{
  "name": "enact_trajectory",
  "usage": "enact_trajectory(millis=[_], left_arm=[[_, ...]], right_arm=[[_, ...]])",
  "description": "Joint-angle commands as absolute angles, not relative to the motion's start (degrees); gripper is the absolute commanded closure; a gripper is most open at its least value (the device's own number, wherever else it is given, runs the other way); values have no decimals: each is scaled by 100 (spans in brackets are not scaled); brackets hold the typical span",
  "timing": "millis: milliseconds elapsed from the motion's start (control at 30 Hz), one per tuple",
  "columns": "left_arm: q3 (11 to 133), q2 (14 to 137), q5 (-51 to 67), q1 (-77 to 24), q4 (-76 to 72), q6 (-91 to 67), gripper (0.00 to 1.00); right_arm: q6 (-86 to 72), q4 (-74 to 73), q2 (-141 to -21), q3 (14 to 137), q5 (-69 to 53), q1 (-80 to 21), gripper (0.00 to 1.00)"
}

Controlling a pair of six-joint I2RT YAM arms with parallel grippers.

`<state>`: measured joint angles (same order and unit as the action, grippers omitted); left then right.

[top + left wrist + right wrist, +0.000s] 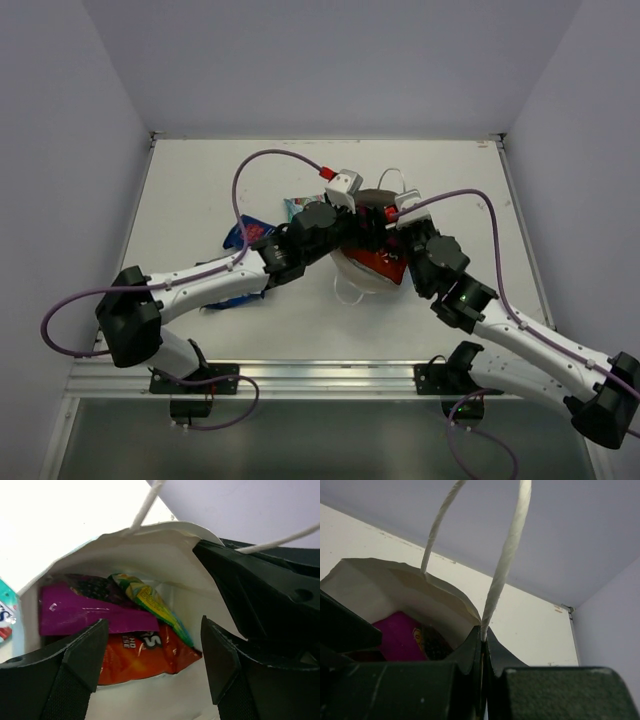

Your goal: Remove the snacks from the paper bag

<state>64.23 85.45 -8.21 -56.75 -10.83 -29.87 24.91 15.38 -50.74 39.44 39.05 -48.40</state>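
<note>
Item: paper bag (150, 535), mid-table, mouth facing my left gripper (154, 635), whose jaws are spread apart. Inside I count a magenta packet (85, 612), a yellow-green packet (150, 602) and an orange-red packet (145, 655); I cannot read its white lettering. My right gripper (484, 645) is pinched onto the bag rim at a cord handle (507, 555).

Top external: we look down from high behind arm bases (195, 380) at 6 o'clock, facing 12 o'clock across table (200, 180) to back wall (330, 60); far off, whole workspace in frame.
Left wrist: we sit very close at paper bag (150, 550) mouth, peering inside past left gripper (152, 650).
Right wrist: we hug bag rim, tilted up toward same wall.
Both wrist views share magenta packet (85, 615) and white bag interior.
</note>
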Motion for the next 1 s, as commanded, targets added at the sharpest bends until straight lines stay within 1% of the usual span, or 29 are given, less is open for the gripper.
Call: enact_trajectory(millis=[0, 200, 400, 633, 833, 967], left_arm=[[6469, 8674, -905, -5695, -1240, -3892, 21], [6477, 8894, -624, -5739, -1371, -4447, 29], [6627, 9210, -861, -5792, -1380, -4316, 30], [6627, 9562, -1476, -5783, -1441, -4315, 32], [6478, 9545, -1678, -5783, -2152, -4281, 34], [6311, 9396, -1837, -5783, -2591, -4201, 38]], right_arm=[[1811, 1900, -4729, 3946, 3903, -4913, 100], [1214, 1135, -4606, 4104, 3569, -4983, 100], [1064, 950, -4588, 4236, 3314, -4992, 100], [879, 721, -4526, 4395, 3094, -4992, 100], [791, 554, -4483, 4430, 2936, -4992, 100], [721, 475, -4412, 4430, 2865, -4992, 100]])
